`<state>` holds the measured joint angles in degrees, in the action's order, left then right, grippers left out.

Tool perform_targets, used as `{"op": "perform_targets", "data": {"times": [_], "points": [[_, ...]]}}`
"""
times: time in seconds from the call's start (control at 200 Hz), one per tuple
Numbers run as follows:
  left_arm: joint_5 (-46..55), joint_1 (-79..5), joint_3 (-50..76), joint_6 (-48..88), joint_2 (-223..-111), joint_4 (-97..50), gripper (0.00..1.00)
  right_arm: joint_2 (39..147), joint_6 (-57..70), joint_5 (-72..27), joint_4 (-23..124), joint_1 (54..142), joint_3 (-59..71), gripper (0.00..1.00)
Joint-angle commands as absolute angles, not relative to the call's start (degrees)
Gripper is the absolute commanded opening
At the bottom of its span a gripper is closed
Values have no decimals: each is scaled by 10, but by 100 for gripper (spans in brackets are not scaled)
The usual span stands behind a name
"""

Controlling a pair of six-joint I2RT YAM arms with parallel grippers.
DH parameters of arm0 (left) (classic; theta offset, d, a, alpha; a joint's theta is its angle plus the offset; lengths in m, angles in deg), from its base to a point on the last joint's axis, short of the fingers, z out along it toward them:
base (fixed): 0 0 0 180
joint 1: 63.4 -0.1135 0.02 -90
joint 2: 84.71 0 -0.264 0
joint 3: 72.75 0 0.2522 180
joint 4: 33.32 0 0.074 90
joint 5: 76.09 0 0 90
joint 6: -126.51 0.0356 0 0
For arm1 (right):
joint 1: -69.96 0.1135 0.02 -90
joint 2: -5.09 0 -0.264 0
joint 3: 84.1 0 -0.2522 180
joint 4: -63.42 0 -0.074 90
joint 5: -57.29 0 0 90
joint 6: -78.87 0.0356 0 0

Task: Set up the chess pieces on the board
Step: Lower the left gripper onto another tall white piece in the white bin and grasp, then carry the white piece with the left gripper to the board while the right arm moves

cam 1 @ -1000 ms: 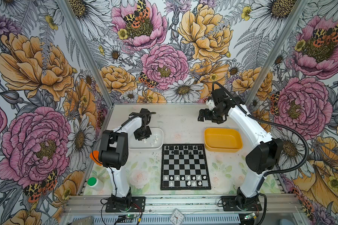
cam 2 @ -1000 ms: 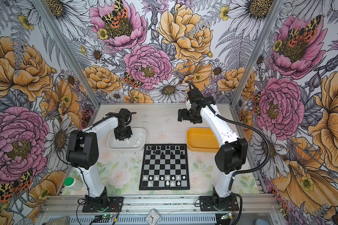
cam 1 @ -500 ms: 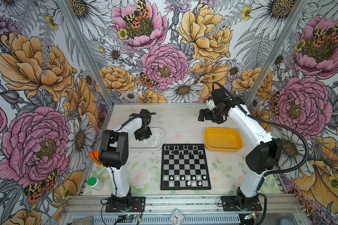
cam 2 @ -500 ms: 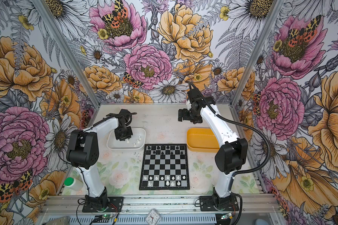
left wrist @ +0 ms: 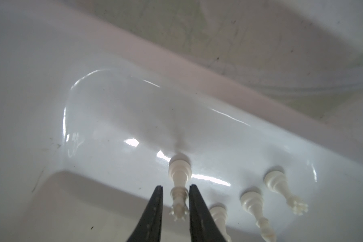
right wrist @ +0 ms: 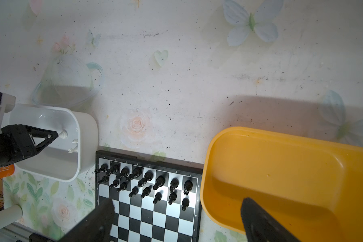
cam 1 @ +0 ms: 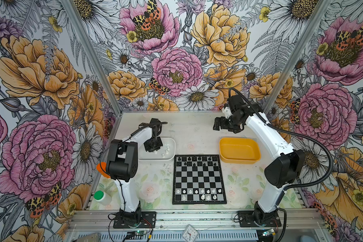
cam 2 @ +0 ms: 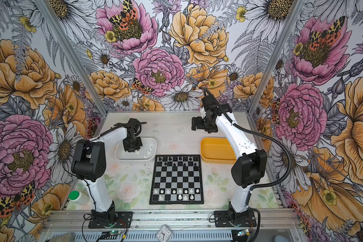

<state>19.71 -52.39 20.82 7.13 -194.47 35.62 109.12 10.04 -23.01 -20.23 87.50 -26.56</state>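
1. Since the earlier frames mainly the left fingers have moved. They have drawn closer together, while both arms have shifted slightly in both top views.
2. They now straddle a white piece low in the white tray. We see a sliver of gap on one side, so we read them as narrowly open, not yet clamped.
3. We judge this to be the pick of the next white back-row man, and the lift waits on that grip closing.
4. That piece stands upright on the tray floor. It is pale and glossy with a crowned head, and slimmer than the fingers. Three further white pieces stand just beside it.
5. Our right fingers are spread wide with nothing between them. They hang above the back of the bench, near the yellow tray, which looks empty.
6. On the board, black pieces fill the far two rows. White men hold the near rows, with gaps in the nearest.
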Motion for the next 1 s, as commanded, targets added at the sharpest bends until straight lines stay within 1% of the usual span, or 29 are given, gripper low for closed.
{"op": "perform_targets", "data": {"times": [0.0,0.105,0.21,0.42,0.625,0.725,0.745,0.996], "points": [[190,-531,203,84,-1947,343,23,1069,106,-243,-205,874,-265,96],[189,-533,207,85,-1950,343,20,1068,107,-243,-205,874,-264,96],[187,-534,209,87,-1951,343,15,1068,107,-243,-206,874,-265,96],[182,-534,209,89,-1942,345,14,1066,108,-244,-206,875,-262,96],[164,-530,214,86,-1910,352,12,1061,107,-244,-207,877,-257,96],[170,-516,223,86,-1896,367,12,1056,105,-241,-207,880,-248,96],[170,-513,225,87,-1874,371,12,1054,104,-241,-207,881,-246,96],[178,-451,223,62,-1791,413,12,1012,98,-240,-206,891,-202,96]]}}
